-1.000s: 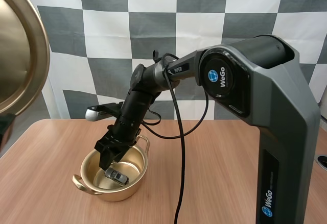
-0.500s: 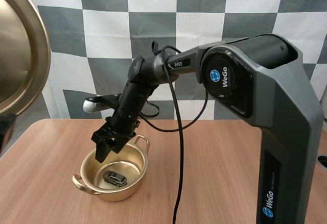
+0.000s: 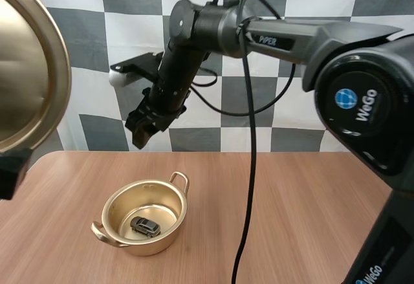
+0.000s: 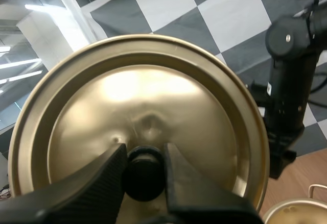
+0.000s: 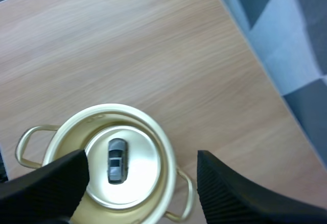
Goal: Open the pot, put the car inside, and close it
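Car (image 3: 145, 226) sits inside the open pot (image 3: 154, 244), lower left-centre of the high view. My right gripper (image 3: 145, 135) hangs above it, fingers spread, holding nothing. My left gripper (image 4: 144, 157) pinches the knob (image 4: 144, 175) of the lid (image 3: 29, 83), way up at the upper left. For closing, I'd level the lid, centre it over the rim and lower it slowly, so it doesn't land crooked.

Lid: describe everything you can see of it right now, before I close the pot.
The lid is a round, shiny, gold-coloured metal disc with a raised rim and a black knob. The left hand is shut on that knob, and nothing else touches the lid. It is held high in the air, tipped up steeply, to the left of and well above the open pot, not yet over it.
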Robot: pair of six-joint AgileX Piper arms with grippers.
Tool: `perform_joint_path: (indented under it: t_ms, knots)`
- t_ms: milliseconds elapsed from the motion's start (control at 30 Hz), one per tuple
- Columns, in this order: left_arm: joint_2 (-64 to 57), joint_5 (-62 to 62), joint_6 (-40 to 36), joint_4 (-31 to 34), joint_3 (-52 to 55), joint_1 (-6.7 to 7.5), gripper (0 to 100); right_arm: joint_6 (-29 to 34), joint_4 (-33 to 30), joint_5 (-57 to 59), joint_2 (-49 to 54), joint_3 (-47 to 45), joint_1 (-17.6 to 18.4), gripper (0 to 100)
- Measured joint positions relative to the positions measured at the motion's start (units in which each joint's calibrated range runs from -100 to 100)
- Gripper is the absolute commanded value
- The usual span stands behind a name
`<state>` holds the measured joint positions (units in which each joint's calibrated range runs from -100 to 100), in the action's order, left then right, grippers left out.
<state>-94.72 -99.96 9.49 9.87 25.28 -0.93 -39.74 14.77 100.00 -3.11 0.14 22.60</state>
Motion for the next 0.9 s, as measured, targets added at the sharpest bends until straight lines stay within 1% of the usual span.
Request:
perform_joint_path:
  t_ms: [133, 267, 400, 467, 667, 700, 733, 833, 867, 900]
  knots:
    - [0.66, 0.0, 0.0, -0.22, 6.51, 0.0, 0, 5.0, -4.42, 0.0, 7.85, 2.0, -2.23, 100]
    - [2.98, 0.23, 0.0, -1.12, 14.2, 0.0, 0, 5.82, -4.59, 0.0, 15.56, 3.73, -4.97, 100]
    - [7.58, 6.64, 0.77, -5.13, 20.89, 0.0, 0, 5.82, -6.12, 0.0, 23.5, 3.73, -6.97, 100]
    - [10.0, 8.68, 1.55, -7.28, 22.7, 0.0, 0, 5.82, -7.36, 0.0, 26.69, 3.73, -7.1, 100]
    - [14.78, 11.53, 2.56, -11.57, 23.67, 0.0, 0, 5.82, -9.03, 0.0, 31.48, 3.73, -7.1, 100]
    - [16.86, 12.88, 2.66, -13.59, 23.67, 0.0, 0, 5.82, -9.46, 0.0, 33.45, 3.73, -7.1, 100]
    - [22.39, 12.8, 2.66, -16.58, 23.67, 0.0, 0, 5.82, -10.9, 0.0, 38.23, 3.73, -7.1, 100]
    - [23.48, 12.95, 2.66, -16.85, 23.67, 0.0, 0, 5.82, -12.11, 0.0, 41.4, 3.73, -7.1, 100]
    - [26.61, 13.63, 2.66, -17.5, 23.67, 0.0, 0, 6.51, -14.26, 0.0, 45.37, 3.73, -7.1, 100]
    - [30.35, 14.15, 2.55, -17.6, 23.67, 0.0, 0, 8.57, -16.77, 0.0, 50.55, 3.73, -7.1, 100]
